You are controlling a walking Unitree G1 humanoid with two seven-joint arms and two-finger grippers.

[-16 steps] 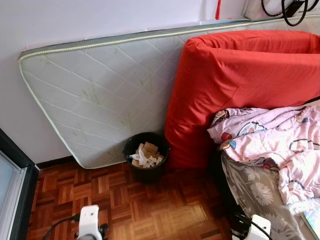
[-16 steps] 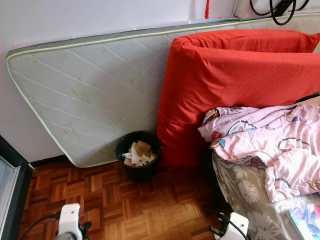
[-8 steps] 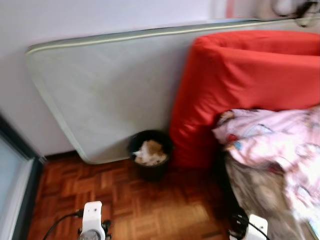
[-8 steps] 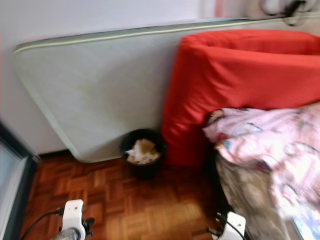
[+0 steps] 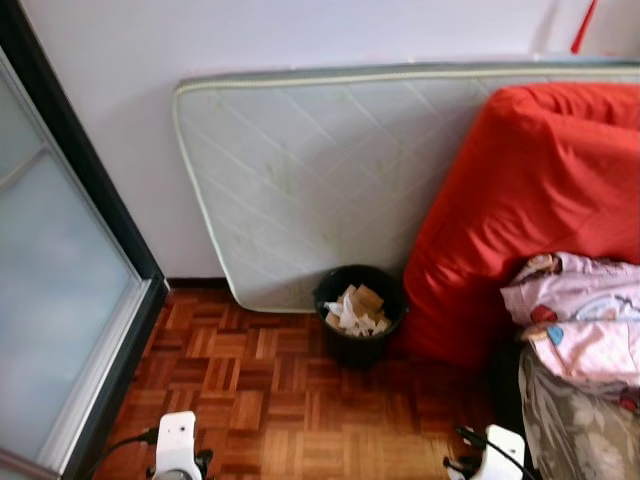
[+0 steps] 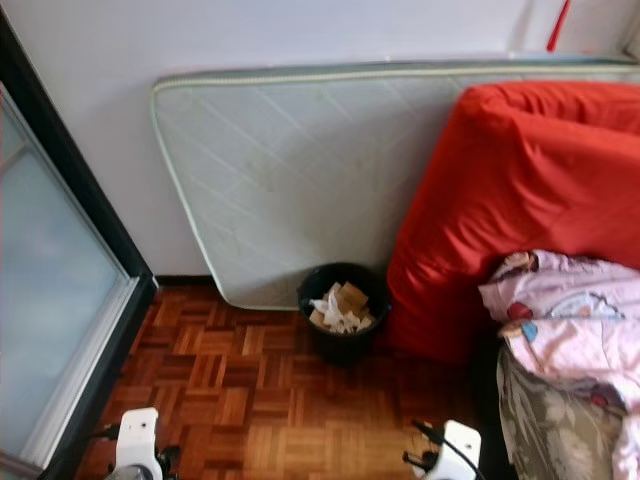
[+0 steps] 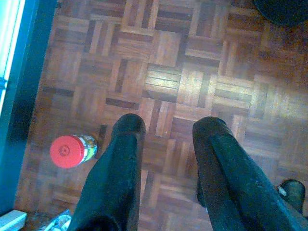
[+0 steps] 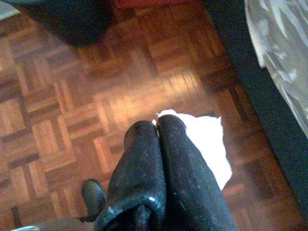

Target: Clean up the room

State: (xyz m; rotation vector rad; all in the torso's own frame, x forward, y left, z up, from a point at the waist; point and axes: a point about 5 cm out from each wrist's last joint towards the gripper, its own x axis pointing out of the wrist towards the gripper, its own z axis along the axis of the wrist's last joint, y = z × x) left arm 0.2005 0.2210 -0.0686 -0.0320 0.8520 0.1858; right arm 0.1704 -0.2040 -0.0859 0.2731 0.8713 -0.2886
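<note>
A black bin [image 5: 358,325] holding crumpled paper and cardboard stands on the parquet, against a leaning white mattress [image 5: 320,180]. Both arms hang low at the picture's bottom edge, left wrist [image 5: 176,448] and right wrist [image 5: 497,452]. In the left wrist view my left gripper [image 7: 168,127] is open above bare floor, and a small jar with a red lid [image 7: 72,150] lies on the parquet beside it. In the right wrist view my right gripper [image 8: 154,126] is shut, with a piece of white paper [image 8: 209,144] spreading out from its tips.
A red mattress [image 5: 520,220] leans right of the bin. A pink quilt [image 5: 585,320] lies on a bed with a grey flowered sheet [image 5: 570,430] at the right. A black-framed sliding glass door [image 5: 50,300] runs along the left. Open parquet [image 5: 300,400] lies before the bin.
The camera has swung left: the bin, mattresses and bed have shifted right in the picture and more of the glass door has come into view. The arms hang as before.
</note>
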